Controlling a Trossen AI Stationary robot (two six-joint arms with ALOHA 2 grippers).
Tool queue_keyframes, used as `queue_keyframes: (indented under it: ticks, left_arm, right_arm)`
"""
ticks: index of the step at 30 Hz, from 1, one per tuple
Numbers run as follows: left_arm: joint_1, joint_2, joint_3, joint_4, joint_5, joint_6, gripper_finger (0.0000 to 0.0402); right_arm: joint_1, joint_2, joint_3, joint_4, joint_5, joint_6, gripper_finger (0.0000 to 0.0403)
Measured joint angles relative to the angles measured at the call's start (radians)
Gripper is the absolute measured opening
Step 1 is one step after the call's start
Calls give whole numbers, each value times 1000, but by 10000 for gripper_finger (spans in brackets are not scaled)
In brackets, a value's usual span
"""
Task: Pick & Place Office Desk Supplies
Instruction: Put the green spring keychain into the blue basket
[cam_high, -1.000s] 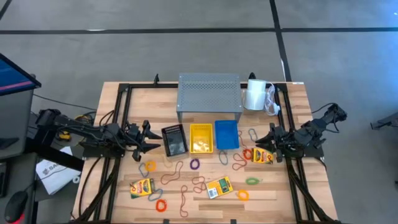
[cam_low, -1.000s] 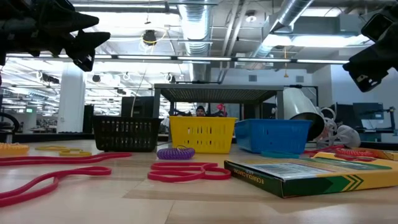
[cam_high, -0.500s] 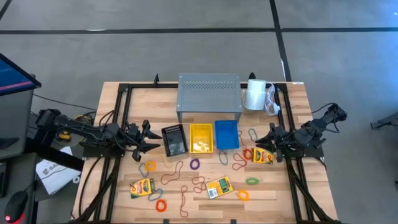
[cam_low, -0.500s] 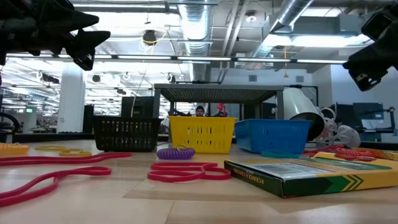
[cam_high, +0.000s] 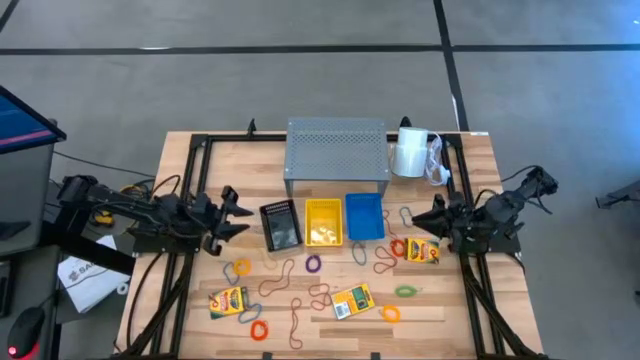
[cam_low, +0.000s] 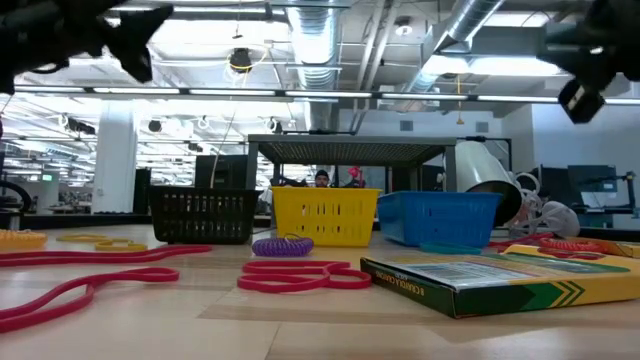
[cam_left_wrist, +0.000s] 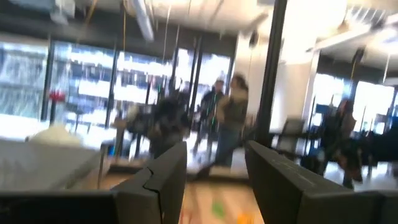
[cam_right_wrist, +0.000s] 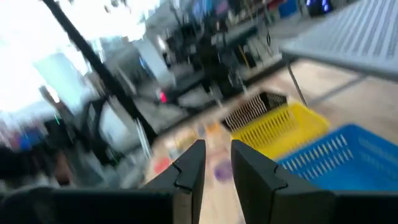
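The left gripper (cam_high: 237, 211) is hovering with fingers spread and empty left of the black basket (cam_high: 280, 225), the nearest crayon box (cam_high: 228, 300) lying toward the table's near edge from it. Across the table, the right gripper (cam_high: 424, 222) is hanging parted and empty well above the table near another crayon box (cam_high: 421, 250), its long axis running left to right, making the right arm the closer one, while rubber bands (cam_high: 318, 295) are lying scattered between.

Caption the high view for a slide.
Both grippers, left gripper and right gripper, flank three bins amid scattered rubber bands.
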Motion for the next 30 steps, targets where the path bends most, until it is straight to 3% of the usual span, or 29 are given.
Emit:
queue_keyframes:
  ticks: [6, 12, 14, 17, 19, 25, 30]
  left_arm:
    - [0, 0, 0, 82, 0, 0, 159]
    - [0, 1, 0, 100, -2, -1, 159]
    - [0, 1, 0, 138, -58, -79, 159]
    - [1, 9, 6, 170, -275, -331, 159]
    - [14, 23, 26, 164, -308, -429, 159]
    - [21, 140, 167, 99, -179, -447, 159]
    - [21, 234, 334, -199, -72, -426, 159]
  right_arm:
    - [0, 3, 0, 203, 2, 75, 75]
    - [0, 33, 65, 267, 4, -12, 75]
    - [0, 58, 115, 263, 6, -67, 75]
    - [2, 113, 213, 210, 6, -138, 75]
    - [4, 162, 300, 124, 5, -158, 75]
    - [9, 390, 616, -413, 4, -14, 75]
    - [9, 626, 880, -818, -71, 113, 75]
